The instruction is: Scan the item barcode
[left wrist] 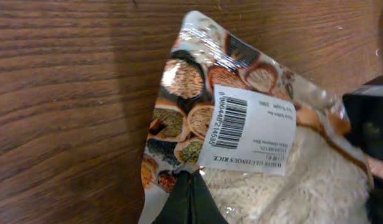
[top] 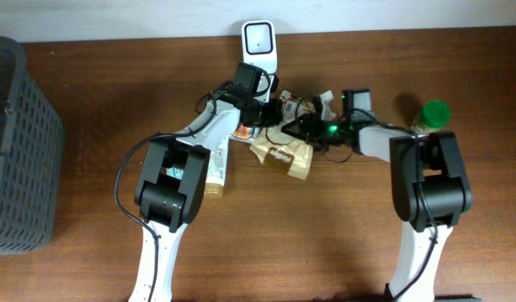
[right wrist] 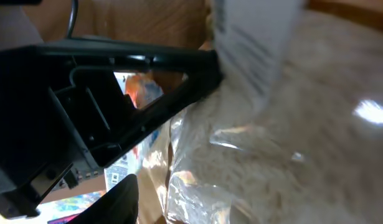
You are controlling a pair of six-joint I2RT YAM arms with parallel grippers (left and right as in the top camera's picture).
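Left wrist view, rice bag: a clear rice bag (left wrist: 266,174) fills about half the frame at a tilt over the wood. White grain shows through the film, and the lower right corner runs off the picture.
Barcode label: the white barcode label (left wrist: 250,134) faces this camera. Bars and digits are sharp, with the print turned sideways.
Left gripper: the left gripper (left wrist: 190,186) has its fingers together, at the bag's face, in from its left edge. Only the tips show.
Right gripper: the right gripper (top: 301,124) is a black block against the bag's right side, cut by the frame. Gripping or not, I can't tell.
Right wrist view: all blur, grain and a smeared label close to the lens. A black frame hides the left half.
Overhead, bag's place: back centre of the table (top: 325,243), between the two grippers and just in front of the scanner (top: 259,42). Wrists and cables cover most of it.
Clutter: the rice bag's own brown end (top: 284,157) lies just in front of the grippers, and a yellow packet (top: 216,172) is half under the left arm.
Edges: a green-lidded jar (top: 435,113) stands beside the right arm. The grey basket (top: 14,143) is cut off at the left.
Room: wood shows between the basket and the left arm, and across the front.
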